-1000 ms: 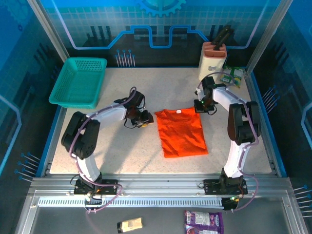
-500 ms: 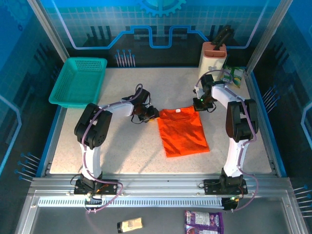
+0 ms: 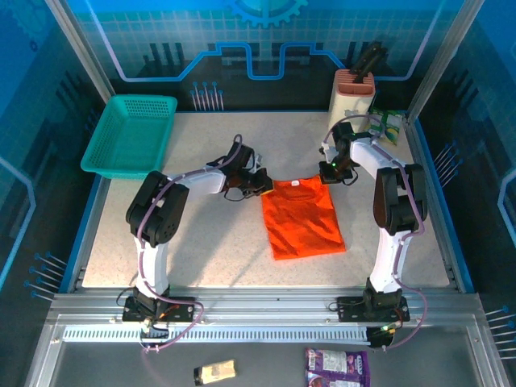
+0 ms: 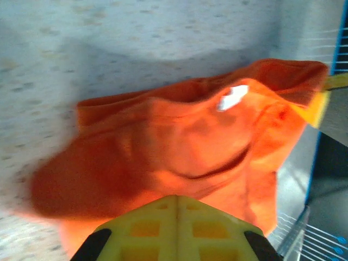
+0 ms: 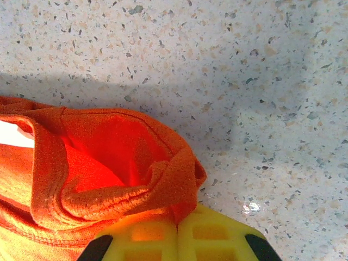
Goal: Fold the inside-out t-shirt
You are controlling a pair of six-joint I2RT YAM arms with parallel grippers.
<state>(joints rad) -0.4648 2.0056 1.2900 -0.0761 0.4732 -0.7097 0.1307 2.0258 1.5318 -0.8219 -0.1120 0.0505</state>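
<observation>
Left gripper (image 4: 176,198): closed, empty, over the t-shirt (image 3: 302,216) shoulder.
Right gripper (image 5: 178,221): closed, pinching the opposite shoulder.
Risk: thin cloth slipping out while lifting.

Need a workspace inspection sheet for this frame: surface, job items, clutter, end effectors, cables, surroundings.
Surface: speckled table; no spills seen.
Job's things: orange t-shirt lying flat mid-table, collar at the far end, white tag showing.
Clutter: teal basket at far left; beige holder and green packet at far right.
End effectors: left end effector shut, empty, at the shirt's far left corner; right end effector shut on its far right corner.
Cables: purple cables run along both arms, off the cloth.
Surroundings: blue panels, metal frame; purple packet and pale packet on the near ledge.
</observation>
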